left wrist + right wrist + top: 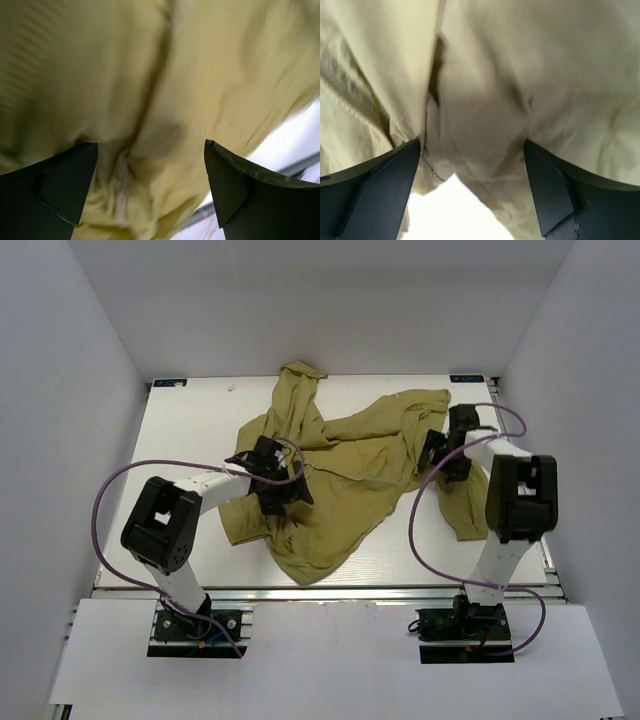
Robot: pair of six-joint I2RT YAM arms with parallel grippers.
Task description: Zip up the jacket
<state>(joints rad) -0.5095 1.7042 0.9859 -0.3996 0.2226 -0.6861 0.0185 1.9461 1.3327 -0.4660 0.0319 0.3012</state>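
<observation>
The olive-green jacket lies crumpled across the middle of the white table, one part reaching to the back edge. My left gripper hovers over the jacket's left side with its jaws wide apart. In the left wrist view the jacket fills the frame, and a pale seam runs between the open fingers. My right gripper stands open over the jacket's right edge. The right wrist view shows folded jacket fabric between the spread fingers, with bare table below it.
White walls enclose the table on three sides. Purple cables loop off both arms. A strip of table edge shows at the right of the left wrist view. The jacket's lower right part lies under the right arm.
</observation>
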